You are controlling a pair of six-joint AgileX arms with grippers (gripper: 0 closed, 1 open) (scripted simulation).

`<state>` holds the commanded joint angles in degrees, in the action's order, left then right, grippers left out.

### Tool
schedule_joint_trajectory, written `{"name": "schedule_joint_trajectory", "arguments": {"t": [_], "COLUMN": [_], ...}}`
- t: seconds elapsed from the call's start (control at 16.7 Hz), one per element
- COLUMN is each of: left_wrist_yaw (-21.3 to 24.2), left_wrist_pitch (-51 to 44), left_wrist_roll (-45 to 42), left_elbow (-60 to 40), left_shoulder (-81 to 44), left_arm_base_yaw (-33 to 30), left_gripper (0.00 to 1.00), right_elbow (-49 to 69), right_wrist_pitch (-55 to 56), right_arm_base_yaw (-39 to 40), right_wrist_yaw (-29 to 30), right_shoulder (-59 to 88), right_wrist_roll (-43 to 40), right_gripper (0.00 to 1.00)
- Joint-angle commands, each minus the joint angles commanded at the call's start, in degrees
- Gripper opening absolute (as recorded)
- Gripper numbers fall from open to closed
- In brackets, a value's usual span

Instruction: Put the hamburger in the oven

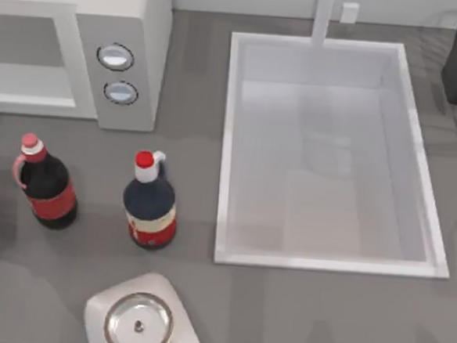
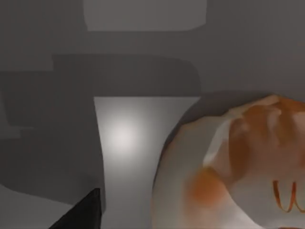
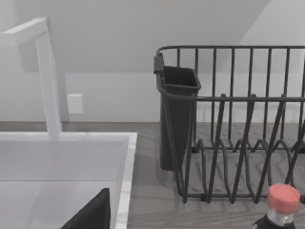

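Our left wrist camera sat close over the hamburger (image 2: 238,167), apparently so the left gripper could take it; we could not tell how that claw stood, nor the right one. The oven (image 1: 72,51) waited at ten o'clock on the table.

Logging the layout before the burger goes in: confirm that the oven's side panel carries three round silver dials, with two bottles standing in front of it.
Not three. The top view shows two round silver dials on the oven, one above the other. The rest stands: two bottles stand in front of it.
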<state>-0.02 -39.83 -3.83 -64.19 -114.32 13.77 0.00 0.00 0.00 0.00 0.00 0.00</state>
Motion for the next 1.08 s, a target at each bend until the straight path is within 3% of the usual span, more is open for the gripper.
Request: {"name": "schedule_joint_trajectory", "arguments": {"t": [0.66, 1.08], "left_wrist_yaw": [0.0, 0.0], "left_wrist_pitch": [0.0, 0.0], "left_wrist_roll": [0.0, 0.0], "left_elbow": [0.0, 0.0], "left_shoulder": [0.0, 0.0], "left_arm_base_yaw": [0.0, 0.0], "left_gripper": [0.02, 0.00], "right_elbow": [0.0, 0.0], "right_wrist_pitch": [0.0, 0.0], "right_arm_base_yaw": [0.0, 0.0], "right_wrist_yaw": [0.0, 0.0], "right_shoulder": [0.0, 0.0], "right_wrist_roll": [0.0, 0.0], "right_gripper": [1.00, 1.00]}}
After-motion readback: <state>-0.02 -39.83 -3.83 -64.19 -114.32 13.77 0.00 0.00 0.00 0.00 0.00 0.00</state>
